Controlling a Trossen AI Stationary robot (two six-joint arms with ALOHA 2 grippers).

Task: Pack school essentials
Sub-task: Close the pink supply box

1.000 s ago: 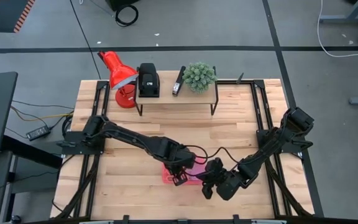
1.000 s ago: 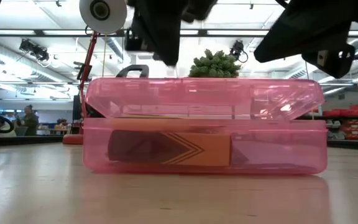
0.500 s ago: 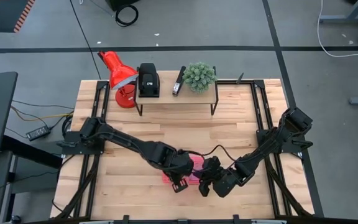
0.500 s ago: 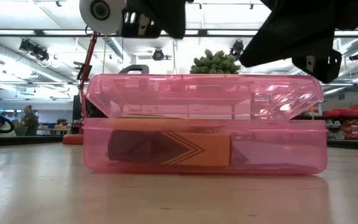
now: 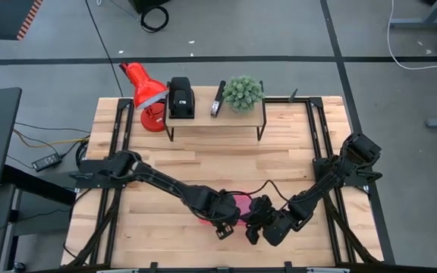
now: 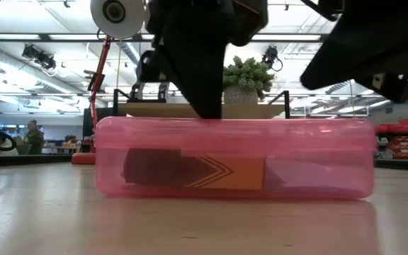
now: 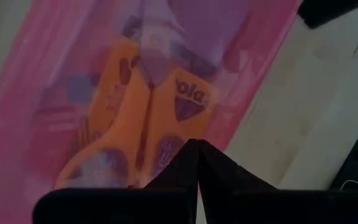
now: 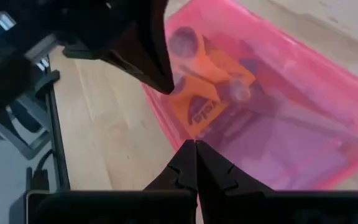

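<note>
A pink see-through case [image 6: 232,156] lies flat on the table with its lid down. Through the walls I see an orange-yellow crayon box [image 6: 222,172], scissors handles [image 7: 104,165] and a lavender pad [image 7: 197,25]. The pencils, pen and eraser do not show clearly. My left gripper [image 6: 207,112] is shut and stands point-down on the lid. My right gripper [image 8: 196,144], shut, hovers above the case's right part [image 6: 381,67] without touching it. In the high view both grippers [image 5: 222,221] [image 5: 258,221] cover most of the case [image 5: 240,203]. My left gripper presses its shut fingertips [image 8: 157,74] down on the top of the case's lid [image 6: 190,122], left of its middle and near one long edge [image 8: 179,102]. It comes from above, pointing down. The case rests flat on the table, lid closed.
At the far edge stands a low shelf [image 5: 215,117] with a black device [image 5: 180,98], a small dark tool [image 5: 218,98] and a potted plant [image 5: 243,92]. A red lamp [image 5: 144,87] stands to its left. Bare wood lies left of the case [image 5: 150,220].
The lid stood ajar a second ago and has now come down flat on the case. My left gripper has moved down and toward the near edge onto the lid. My right gripper, still shut, has barely moved above the case.
</note>
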